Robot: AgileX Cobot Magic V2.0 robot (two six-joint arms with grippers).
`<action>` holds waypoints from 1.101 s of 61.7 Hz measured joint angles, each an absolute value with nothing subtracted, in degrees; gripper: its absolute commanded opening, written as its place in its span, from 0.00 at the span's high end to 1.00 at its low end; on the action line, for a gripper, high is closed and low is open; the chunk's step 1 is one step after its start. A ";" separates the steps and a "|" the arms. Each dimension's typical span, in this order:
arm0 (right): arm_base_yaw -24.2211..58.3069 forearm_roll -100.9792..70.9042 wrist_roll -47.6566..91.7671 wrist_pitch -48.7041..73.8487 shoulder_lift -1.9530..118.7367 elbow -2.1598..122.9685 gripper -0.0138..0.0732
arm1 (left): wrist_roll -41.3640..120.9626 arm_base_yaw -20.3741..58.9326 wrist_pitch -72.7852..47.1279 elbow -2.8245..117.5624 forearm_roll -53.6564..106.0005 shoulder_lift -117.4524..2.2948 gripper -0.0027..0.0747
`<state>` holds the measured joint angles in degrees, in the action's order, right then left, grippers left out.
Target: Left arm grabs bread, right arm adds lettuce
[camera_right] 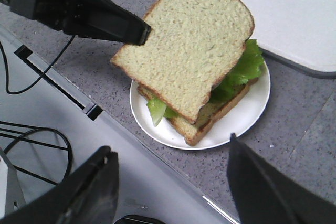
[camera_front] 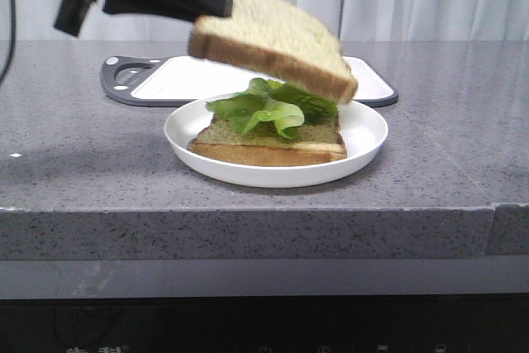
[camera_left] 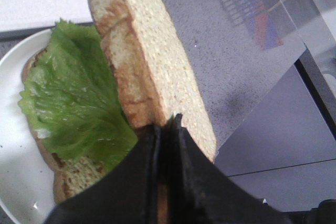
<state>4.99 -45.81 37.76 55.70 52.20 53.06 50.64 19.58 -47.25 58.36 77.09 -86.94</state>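
Observation:
My left gripper [camera_front: 221, 2] is shut on one edge of the bread [camera_front: 273, 39], a thick pale slice with a golden crust. It holds the slice tilted in the air over the white plate [camera_front: 364, 146]. On the plate a thinner slice [camera_front: 264, 151] carries the ruffled green lettuce [camera_front: 273, 109]. In the left wrist view the fingers [camera_left: 181, 145] pinch the bread [camera_left: 152, 61] beside the lettuce [camera_left: 73, 103]. My right gripper [camera_right: 170, 148] is open and empty, off the counter's front edge, apart from the plate [camera_right: 247, 116]; it is out of the front view.
A white cutting board with a dark grey rim [camera_front: 178, 80] lies behind the plate. The grey stone counter's front edge [camera_front: 248, 212] runs just before the plate. Cables [camera_right: 31, 135] hang below the counter in the right wrist view.

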 measured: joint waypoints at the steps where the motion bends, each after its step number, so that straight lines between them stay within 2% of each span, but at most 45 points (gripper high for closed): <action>1: 4.99 -45.81 37.76 55.70 52.20 52.82 0.30 | 50.79 19.58 -47.25 58.36 77.28 -87.39 0.99; 10: 4.99 -45.54 37.63 54.83 52.20 50.59 0.30 | 51.41 19.58 -48.14 58.36 78.22 -91.40 0.99; 14: 4.99 -45.54 37.63 54.70 52.20 50.24 0.30 | 51.44 19.58 -48.54 58.36 78.35 -92.10 0.93; 26: 4.99 -45.43 37.63 54.46 52.20 50.11 0.30 | 51.54 19.50 -49.38 58.36 78.24 -92.31 0.51; 30: 4.99 -45.20 37.63 54.36 52.20 50.11 0.30 | 51.54 19.09 -50.09 58.36 78.01 -92.31 0.44; 45: 4.99 -36.80 30.97 54.95 52.20 50.11 0.30 | 45.99 15.82 -54.68 60.98 69.95 -90.26 0.44; 58: 4.99 -24.44 18.77 58.66 52.20 50.11 0.30 | 30.74 14.96 -55.38 64.10 48.98 -81.03 0.45; 68: 4.99 -19.84 13.69 61.09 50.55 50.11 0.30 | 15.86 14.96 -57.00 64.23 29.84 -71.30 0.50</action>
